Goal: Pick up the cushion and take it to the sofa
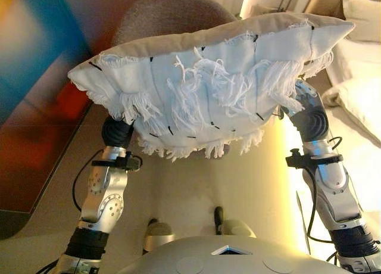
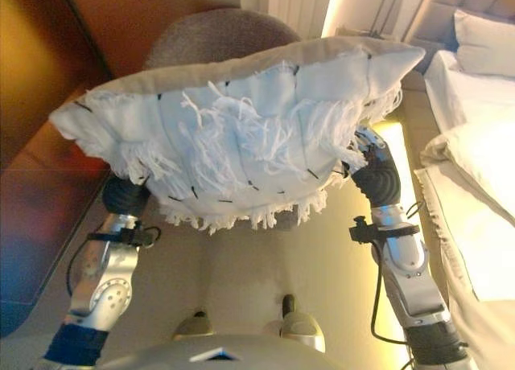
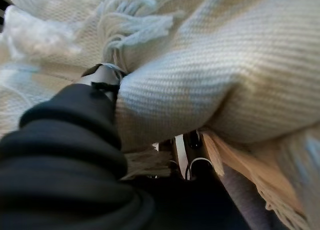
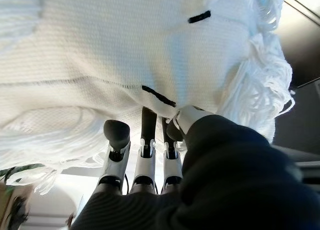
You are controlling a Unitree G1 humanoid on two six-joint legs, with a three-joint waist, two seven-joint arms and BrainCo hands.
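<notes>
A: Where is the white knitted cushion with fringe tassels (image 1: 208, 89)?

B: Raised in front of the round grey upholstered chair (image 1: 169, 15), left hand (image 3: 102, 80) and right hand (image 4: 145, 140) both gripping it, fingers bent.

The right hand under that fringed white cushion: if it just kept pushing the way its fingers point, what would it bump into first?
The cushion itself. The right hand has its fingers bent, gripping the knitted underside, so there looks to be no gap left. Further on, the cushion would just be pushed.
</notes>
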